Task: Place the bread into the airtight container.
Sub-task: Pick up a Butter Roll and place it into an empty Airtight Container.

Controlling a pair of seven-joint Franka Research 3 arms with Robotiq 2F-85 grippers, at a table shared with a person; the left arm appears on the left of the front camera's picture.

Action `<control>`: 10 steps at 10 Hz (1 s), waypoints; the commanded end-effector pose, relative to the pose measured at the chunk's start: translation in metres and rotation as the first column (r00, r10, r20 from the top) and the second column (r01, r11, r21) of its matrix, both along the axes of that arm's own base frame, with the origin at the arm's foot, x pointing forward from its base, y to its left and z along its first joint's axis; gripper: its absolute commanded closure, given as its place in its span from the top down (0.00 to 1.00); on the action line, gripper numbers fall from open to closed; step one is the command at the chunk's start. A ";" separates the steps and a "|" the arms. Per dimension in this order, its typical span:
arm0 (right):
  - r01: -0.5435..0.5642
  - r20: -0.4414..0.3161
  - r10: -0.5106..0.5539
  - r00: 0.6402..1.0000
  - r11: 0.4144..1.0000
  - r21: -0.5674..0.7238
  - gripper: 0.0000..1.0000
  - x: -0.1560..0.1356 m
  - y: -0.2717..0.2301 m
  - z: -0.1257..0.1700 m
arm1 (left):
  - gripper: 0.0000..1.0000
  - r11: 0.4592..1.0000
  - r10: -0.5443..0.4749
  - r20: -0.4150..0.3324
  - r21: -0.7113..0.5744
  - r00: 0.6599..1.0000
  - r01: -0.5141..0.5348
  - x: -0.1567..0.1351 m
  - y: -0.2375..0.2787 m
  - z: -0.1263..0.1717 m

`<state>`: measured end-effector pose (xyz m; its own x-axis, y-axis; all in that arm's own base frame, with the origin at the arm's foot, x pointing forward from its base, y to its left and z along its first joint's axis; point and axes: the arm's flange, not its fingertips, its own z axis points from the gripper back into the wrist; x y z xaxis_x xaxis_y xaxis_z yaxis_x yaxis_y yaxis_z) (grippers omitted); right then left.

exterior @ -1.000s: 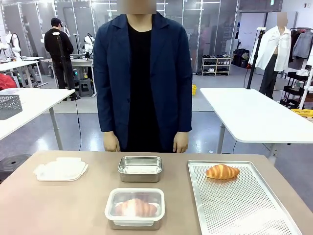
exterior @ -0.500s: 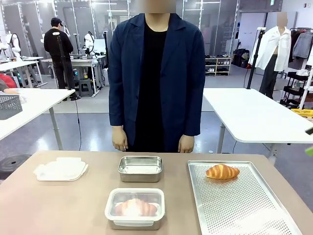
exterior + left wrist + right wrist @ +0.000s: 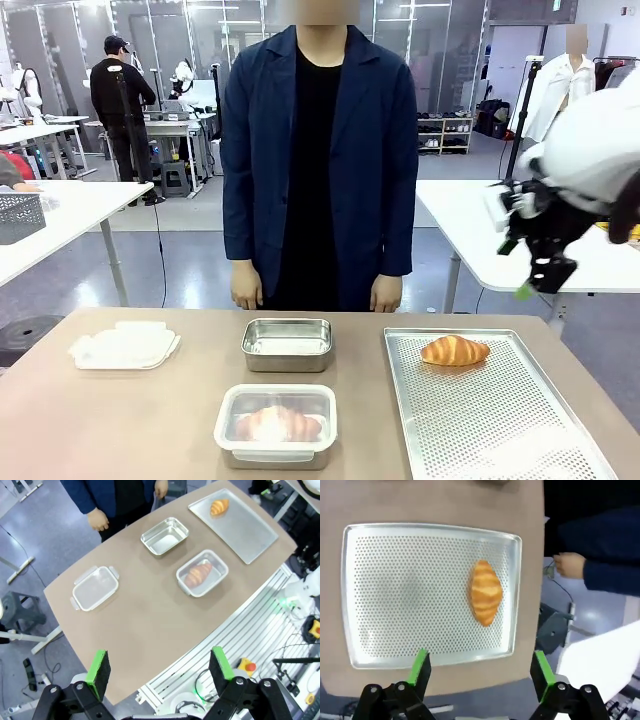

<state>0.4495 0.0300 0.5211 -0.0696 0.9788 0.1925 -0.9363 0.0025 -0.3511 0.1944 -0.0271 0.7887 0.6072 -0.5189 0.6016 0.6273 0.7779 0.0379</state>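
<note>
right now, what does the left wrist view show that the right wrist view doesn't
Left wrist view adds: the empty steel container, the lidded container holding one croissant, the loose lid, and the open left gripper high over the table's edge. Right wrist view adds: the open right gripper, looking down on the tray. Both share: the perforated tray, the other croissant lying on it, and the person's hand.
</note>
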 end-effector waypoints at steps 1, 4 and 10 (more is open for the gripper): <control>0.007 -0.092 -0.011 0.996 0.999 -0.045 1.00 0.030 0.021 -0.025 | 1.00 1.000 -0.011 0.004 0.009 1.000 0.011 0.000 0.001 0.002; -0.012 -0.143 -0.003 0.990 0.995 -0.099 1.00 0.047 0.034 -0.076 | 1.00 1.000 -0.011 0.004 0.009 1.000 0.011 0.000 0.001 0.002; -0.018 -0.172 0.006 0.985 0.998 -0.068 1.00 0.048 0.031 -0.096 | 1.00 1.000 -0.011 0.004 0.009 1.000 0.011 0.000 0.001 0.002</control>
